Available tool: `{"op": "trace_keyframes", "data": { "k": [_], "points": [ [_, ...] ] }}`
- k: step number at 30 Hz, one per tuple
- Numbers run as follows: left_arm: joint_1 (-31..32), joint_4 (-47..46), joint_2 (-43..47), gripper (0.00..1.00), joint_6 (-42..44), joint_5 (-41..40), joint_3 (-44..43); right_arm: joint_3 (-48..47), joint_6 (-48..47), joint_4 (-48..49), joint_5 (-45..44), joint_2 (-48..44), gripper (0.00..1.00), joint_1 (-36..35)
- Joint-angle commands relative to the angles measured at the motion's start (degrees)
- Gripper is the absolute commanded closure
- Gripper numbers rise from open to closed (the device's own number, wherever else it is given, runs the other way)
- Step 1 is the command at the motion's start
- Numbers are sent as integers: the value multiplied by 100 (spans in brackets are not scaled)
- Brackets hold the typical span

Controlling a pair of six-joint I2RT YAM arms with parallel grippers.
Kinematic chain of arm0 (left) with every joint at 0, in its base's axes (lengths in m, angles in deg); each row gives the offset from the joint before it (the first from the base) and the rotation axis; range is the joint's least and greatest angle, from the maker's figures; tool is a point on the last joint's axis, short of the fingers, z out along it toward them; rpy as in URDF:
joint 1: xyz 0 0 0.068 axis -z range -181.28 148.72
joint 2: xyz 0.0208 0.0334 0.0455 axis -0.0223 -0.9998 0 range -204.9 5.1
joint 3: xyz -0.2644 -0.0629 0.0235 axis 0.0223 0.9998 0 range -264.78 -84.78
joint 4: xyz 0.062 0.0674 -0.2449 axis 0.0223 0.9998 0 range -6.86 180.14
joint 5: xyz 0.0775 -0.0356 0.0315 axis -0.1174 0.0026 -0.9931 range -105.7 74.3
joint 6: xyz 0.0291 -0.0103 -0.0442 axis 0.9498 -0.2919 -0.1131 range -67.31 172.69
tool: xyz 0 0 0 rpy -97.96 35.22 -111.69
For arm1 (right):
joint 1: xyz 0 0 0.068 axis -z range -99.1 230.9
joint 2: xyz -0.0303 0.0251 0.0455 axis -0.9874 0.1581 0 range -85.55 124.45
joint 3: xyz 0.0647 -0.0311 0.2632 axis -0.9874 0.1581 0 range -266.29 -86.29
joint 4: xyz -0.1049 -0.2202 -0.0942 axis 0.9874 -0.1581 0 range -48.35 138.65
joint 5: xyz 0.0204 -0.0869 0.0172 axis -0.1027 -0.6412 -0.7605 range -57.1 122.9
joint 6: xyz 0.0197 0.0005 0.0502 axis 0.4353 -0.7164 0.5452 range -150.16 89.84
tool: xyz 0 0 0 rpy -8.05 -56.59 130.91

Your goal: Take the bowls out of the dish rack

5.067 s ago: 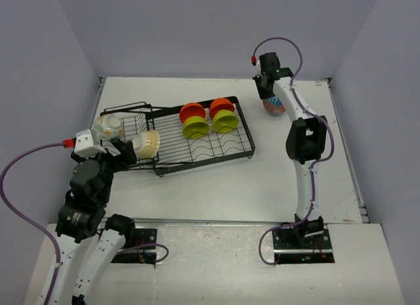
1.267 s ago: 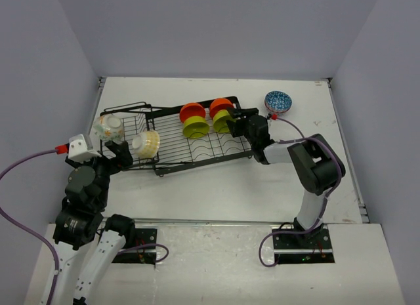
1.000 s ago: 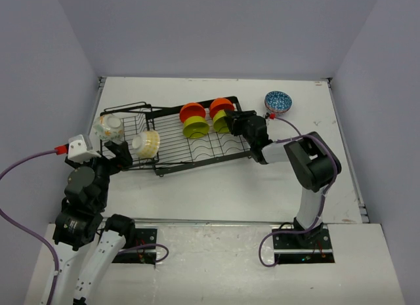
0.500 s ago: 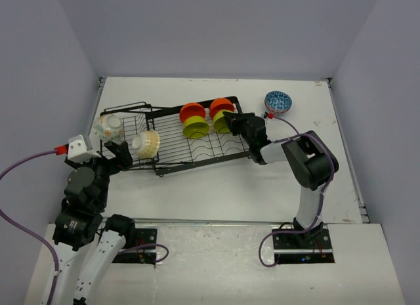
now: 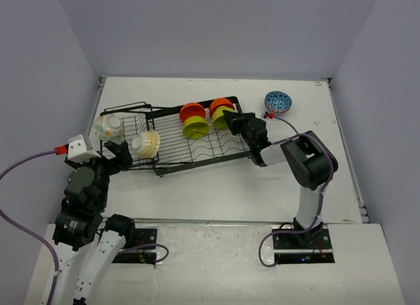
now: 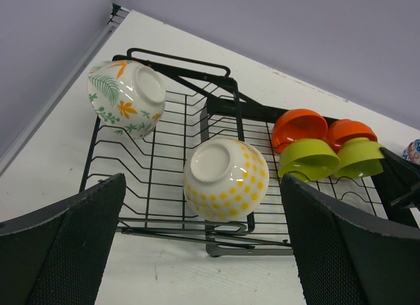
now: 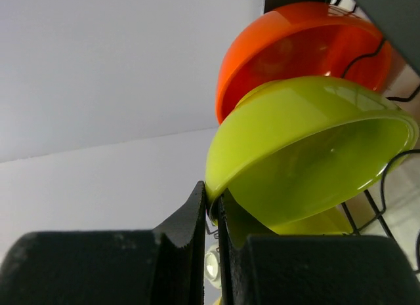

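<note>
The black wire dish rack [image 5: 197, 144] holds two orange bowls [image 5: 191, 110], [image 5: 221, 105], two lime green bowls [image 5: 195, 126], [image 5: 221, 117], a yellow-dotted cream bowl [image 5: 146, 143] and a leaf-patterned white bowl [image 5: 107, 127]. My right gripper [image 5: 231, 119] is shut on the rim of the right lime green bowl [image 7: 308, 154], with an orange bowl [image 7: 295, 42] behind it. A blue-and-white bowl [image 5: 278, 101] stands on the table at the back right. My left gripper [image 6: 203, 252] is open and empty, just in front of the rack's near left end, facing the dotted bowl [image 6: 226, 178].
Grey walls close the table on three sides. The white table [image 5: 216, 187] stretches bare in front of the rack. A raised handle section [image 6: 177, 62] stands at the rack's left end.
My right gripper moved left into the rack's right end and closed on the lime green bowl's rim. Earlier it set the blue bowl at the back right. The left arm held still.
</note>
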Motion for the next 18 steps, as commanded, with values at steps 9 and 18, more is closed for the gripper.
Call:
{"op": "trace_keyframes", "data": {
  "k": [9,18],
  "points": [
    [-41,-124,-62,0,-14,-100,-16,-25,-58,1929,492,-71,100,-33],
    [-41,-115,-88,0,-23,-109,-25,432,-365,2079,598,-1071,100,28]
  ]
}}
